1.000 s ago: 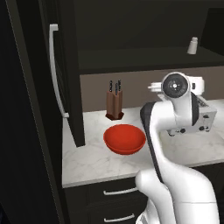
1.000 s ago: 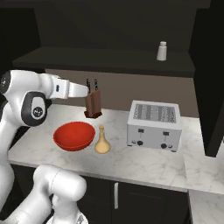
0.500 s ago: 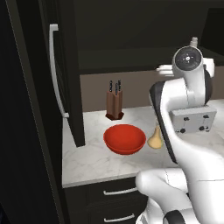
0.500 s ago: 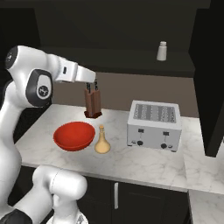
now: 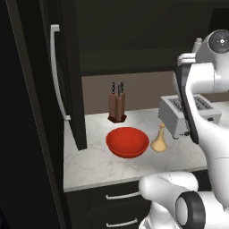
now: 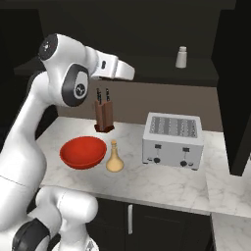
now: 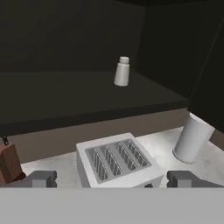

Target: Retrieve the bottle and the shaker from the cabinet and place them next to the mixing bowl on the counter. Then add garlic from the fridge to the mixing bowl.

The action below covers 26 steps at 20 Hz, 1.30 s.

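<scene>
The tan bottle (image 6: 114,158) stands upright on the white marble counter (image 6: 162,181), just right of the red mixing bowl (image 6: 83,152); bottle (image 5: 159,139) and bowl (image 5: 127,142) also appear from the left. The white shaker (image 6: 181,57) stands alone on the dark cabinet shelf (image 6: 162,73). My gripper (image 6: 131,73) is raised to shelf height, left of the shaker and well apart from it. In the hand view the gripper (image 7: 111,179) is open and holds nothing, with the shaker (image 7: 122,71) ahead and above. The black fridge (image 5: 56,71) is closed. The garlic is out of view.
A silver toaster (image 6: 172,139) sits on the counter below the shaker, and a brown knife block (image 6: 103,115) stands behind the bowl. A white cylinder (image 7: 191,139) stands right of the toaster (image 7: 118,162). Dark cabinet walls close in the shelf at back and right.
The arm has lifted from counter height to the cabinet shelf and swung right toward the shaker. The gripper stayed open. Bottle and bowl have not moved.
</scene>
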Available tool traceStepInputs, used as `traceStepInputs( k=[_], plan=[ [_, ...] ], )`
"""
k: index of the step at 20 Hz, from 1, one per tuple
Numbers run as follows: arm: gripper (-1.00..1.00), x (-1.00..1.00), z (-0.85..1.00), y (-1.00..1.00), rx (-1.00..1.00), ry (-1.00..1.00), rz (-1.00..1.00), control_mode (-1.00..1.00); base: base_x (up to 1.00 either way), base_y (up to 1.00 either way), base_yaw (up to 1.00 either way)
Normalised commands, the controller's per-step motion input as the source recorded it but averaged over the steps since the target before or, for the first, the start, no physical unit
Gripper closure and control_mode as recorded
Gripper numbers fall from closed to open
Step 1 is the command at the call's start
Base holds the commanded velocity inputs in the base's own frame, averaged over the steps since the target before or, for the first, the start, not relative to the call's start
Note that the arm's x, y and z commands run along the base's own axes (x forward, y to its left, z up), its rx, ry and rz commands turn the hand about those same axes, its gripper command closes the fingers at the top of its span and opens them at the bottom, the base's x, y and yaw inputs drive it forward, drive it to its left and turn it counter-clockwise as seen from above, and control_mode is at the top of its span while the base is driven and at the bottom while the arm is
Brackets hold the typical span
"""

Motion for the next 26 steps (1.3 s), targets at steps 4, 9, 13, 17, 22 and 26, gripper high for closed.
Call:
traceStepInputs(
  k=[4, 9, 13, 17, 22, 26],
  plan=[
    [-1.0, 0.49, 0.38, -0.41, 0.05, 0.11, -0.01, -1.0, 0.0, 0.0, 0.0],
    [-1.0, 0.31, -0.11, -0.34, 0.14, 0.0, 0.0, -1.0, 0.0, 0.0, 0.0],
    [-1.0, 0.3, -0.14, -0.26, 0.08, 0.0, 0.0, -1.0, 0.0, 0.0, 0.0],
    [-1.0, 0.74, 0.0, -0.42, 0.0, 0.08, -0.03, -1.0, 0.0, 0.0, 0.0],
    [-1.0, 0.59, -0.11, -0.43, 0.04, 0.02, -0.01, -1.0, 0.0, 0.0, 0.0],
    [-1.0, 0.63, -0.07, -0.35, 0.05, 0.0, 0.0, -1.0, 0.0, 0.0, 0.0]
  ],
)
